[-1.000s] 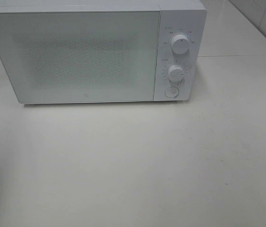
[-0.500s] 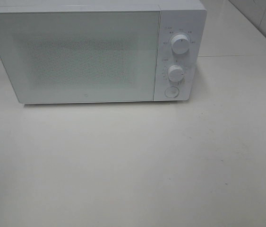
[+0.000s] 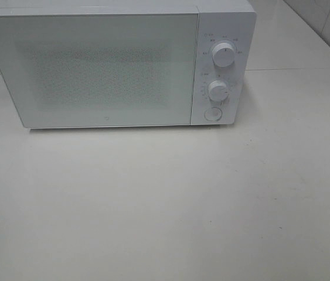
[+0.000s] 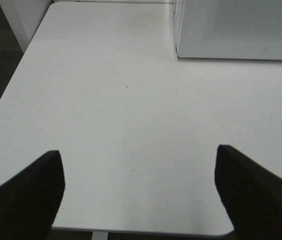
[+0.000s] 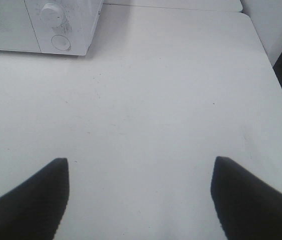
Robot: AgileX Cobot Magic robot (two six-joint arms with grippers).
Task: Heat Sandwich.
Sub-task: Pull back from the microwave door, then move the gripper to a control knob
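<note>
**No sandwich to see, and the door is shut**

The sandwich is not in any view. It may be inside the microwave [image 3: 106, 64], but the door [image 3: 94, 70] is shut and its frosted front hides what is behind it. So I cannot tell which way the sandwich lies from the fingers, or which way its long side points.

The microwave sits at the far side of the white table [image 3: 165, 205]. Its front faces the arms. On the right part of its front are an upper knob [image 3: 224, 54], a lower knob [image 3: 218, 91] and a round button [image 3: 213, 113] under them.

The left gripper [image 4: 138, 152] has its fingers spread wide, with nothing between them. It hangs over bare table, and the left end of the microwave is well ahead of it. The right gripper [image 5: 139, 161] is spread wide too and holds nothing. Its camera looks toward the knobs and the round button, so I think the right arm is the nearer one to them.

Neither arm shows in the high view. The table between the fingers and the microwave has nothing on it, so nothing blocks the way. The shut door is the only thing in the way of the space inside.
</note>
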